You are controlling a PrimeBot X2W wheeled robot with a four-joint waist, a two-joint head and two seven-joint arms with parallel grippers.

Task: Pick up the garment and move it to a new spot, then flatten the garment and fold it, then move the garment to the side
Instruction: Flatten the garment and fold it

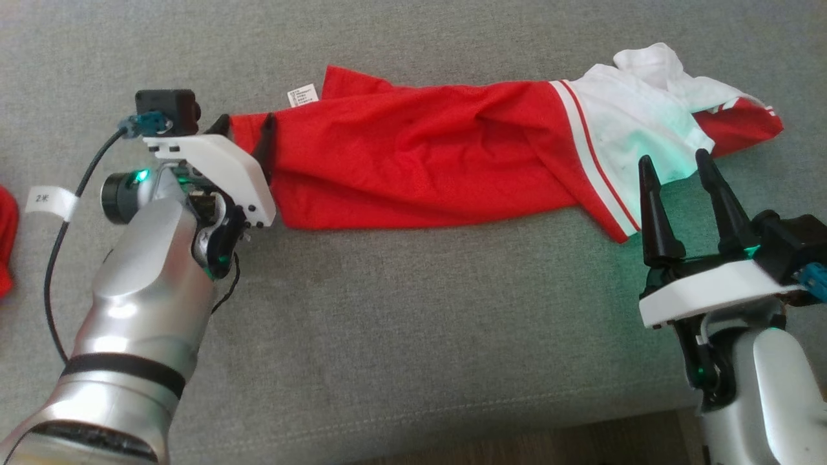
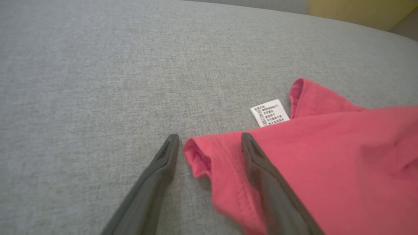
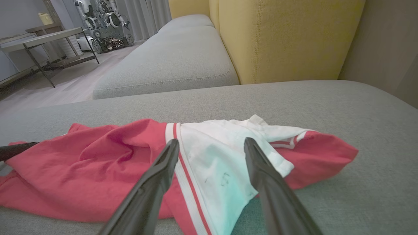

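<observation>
**A:** Where is the garment lying?

**B:** The garment [image 1: 420, 161], a red shirt with a white section and red-and-white stripes at the join, lies stretched sideways across the grey sofa cushion [image 1: 387, 336]. Its red hem end is toward the robot's left and its crumpled white end toward the right

**A:** What about the left gripper?

**B:** The left gripper [image 1: 245, 123] is at the hem end, jaws released and spread wide. The left wrist view shows the hem corner between them. One finger is over the red fabric and the other over bare cushion just beside the folded edge. Nothing is pinched. I cannot tell whether the tips touch the cloth

**A:** And the right?

**B:** The right gripper [image 1: 672, 156] is at the opposite end, jaws also released and holding nothing. Its fingers point at the near edge of the white section, where a green glow falls on the fabric

**A:** Anything else around?

**B:** A white care label [image 1: 303, 95] sticks out from the garment's far edge near the hem, flat on the cushion. A red item [image 1: 5, 239] is cut off at the left edge of the head view, well apart from the garment, and I can't tell what it is. The right wrist view shows a yellow backrest [image 3: 287, 36] behind the cushion and a second grey cushion [image 3: 169, 62] beyond it. Farther off, a table [image 3: 39, 39] with thin dark legs stands on a pale floor [image 3: 75, 81]
</observation>
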